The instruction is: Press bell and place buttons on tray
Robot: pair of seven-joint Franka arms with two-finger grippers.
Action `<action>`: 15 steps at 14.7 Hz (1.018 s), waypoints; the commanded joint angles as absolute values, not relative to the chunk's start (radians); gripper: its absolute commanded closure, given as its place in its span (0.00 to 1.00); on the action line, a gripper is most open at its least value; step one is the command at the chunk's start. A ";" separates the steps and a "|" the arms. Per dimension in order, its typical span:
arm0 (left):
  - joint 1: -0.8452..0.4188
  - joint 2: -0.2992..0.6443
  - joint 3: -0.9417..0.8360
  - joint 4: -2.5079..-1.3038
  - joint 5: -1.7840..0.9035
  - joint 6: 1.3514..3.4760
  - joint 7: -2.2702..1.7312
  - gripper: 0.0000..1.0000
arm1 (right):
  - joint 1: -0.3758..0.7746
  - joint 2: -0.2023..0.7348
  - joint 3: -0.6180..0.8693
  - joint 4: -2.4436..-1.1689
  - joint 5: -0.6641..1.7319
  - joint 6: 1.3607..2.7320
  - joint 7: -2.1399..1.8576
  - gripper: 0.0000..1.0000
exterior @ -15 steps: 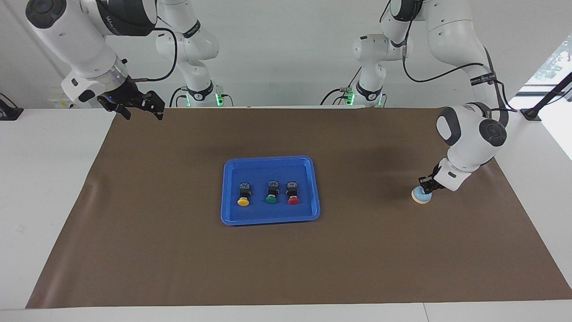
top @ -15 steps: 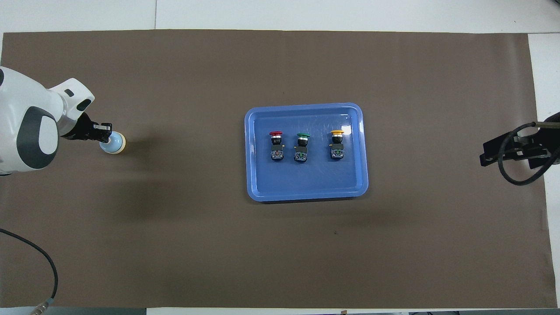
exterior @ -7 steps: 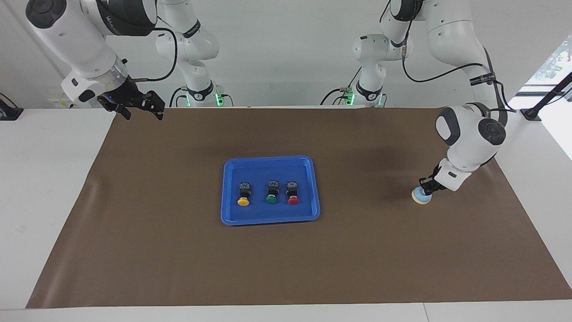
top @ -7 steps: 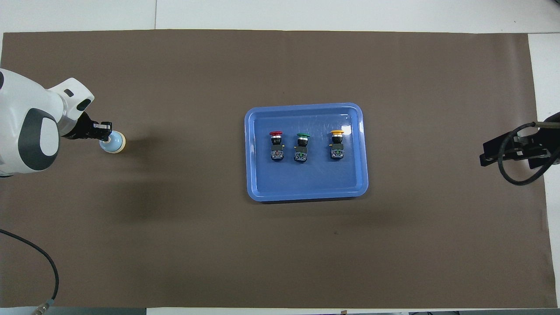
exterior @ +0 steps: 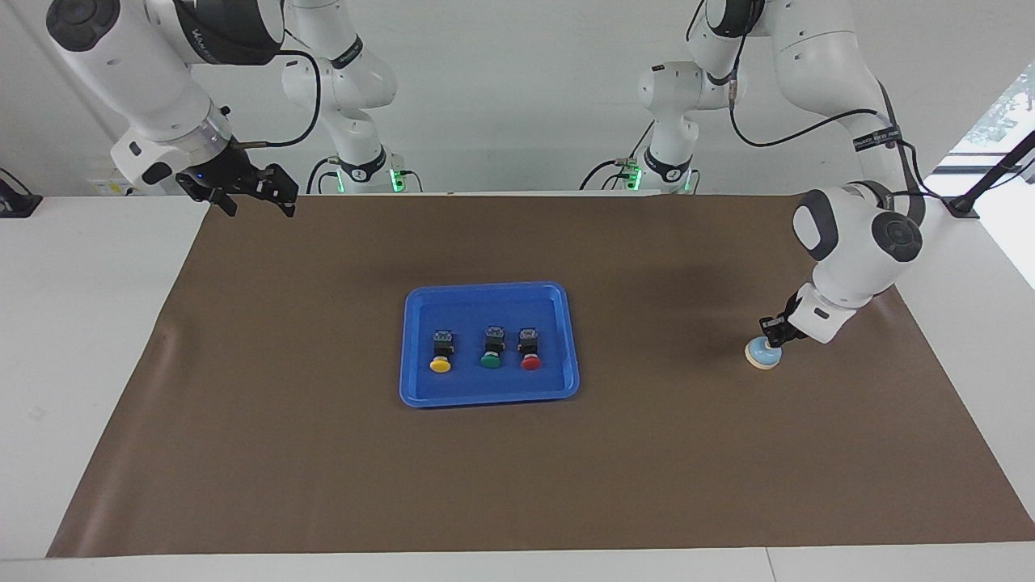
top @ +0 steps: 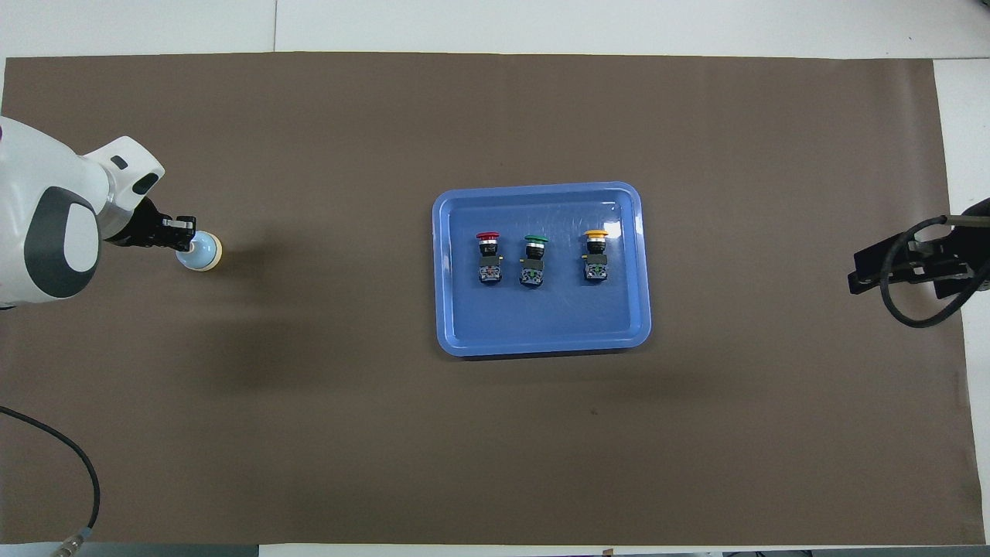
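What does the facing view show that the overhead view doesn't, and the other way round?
Facing view only: both arm bases, and the whole right gripper, open, raised over the mat's short edge at the right arm's end, waiting.

Overhead view only: the buttons' caps seen side-on, lying on their sides.

Both: three buttons in a row on the tray, and the left gripper, shut, at the top of the bell near the left arm's end.

Bell at the left arm's end, three buttons on the tray.
The pale-blue bell [exterior: 762,353] sits upright on its cream base. The blue tray [exterior: 488,394] lies mid-bench; yellow [exterior: 440,353], green [exterior: 491,349] and red [exterior: 530,351] buttons lie in a row, caps pointing away from the robots.
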State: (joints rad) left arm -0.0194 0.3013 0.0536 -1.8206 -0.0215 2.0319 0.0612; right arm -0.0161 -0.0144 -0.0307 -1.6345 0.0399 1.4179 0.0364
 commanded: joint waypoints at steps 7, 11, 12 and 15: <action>0.012 -0.004 0.071 -1.758 -0.025 1.712 0.052 0.53 | -0.023 -0.029 -0.023 -1.649 0.021 1.416 0.017 0.00; 0.011 -0.115 0.071 -1.758 -0.025 1.611 0.051 0.00 | -0.025 -0.029 -0.021 -1.649 0.021 1.416 0.017 0.00; 0.011 -0.114 0.069 -1.753 -0.023 1.609 0.055 0.00 | -0.023 -0.028 -0.021 -1.649 0.021 1.416 0.017 0.00; -0.003 -0.091 0.063 -1.717 -0.021 1.586 0.055 0.00 | -0.023 -0.029 -0.021 -1.649 0.021 1.416 0.017 0.00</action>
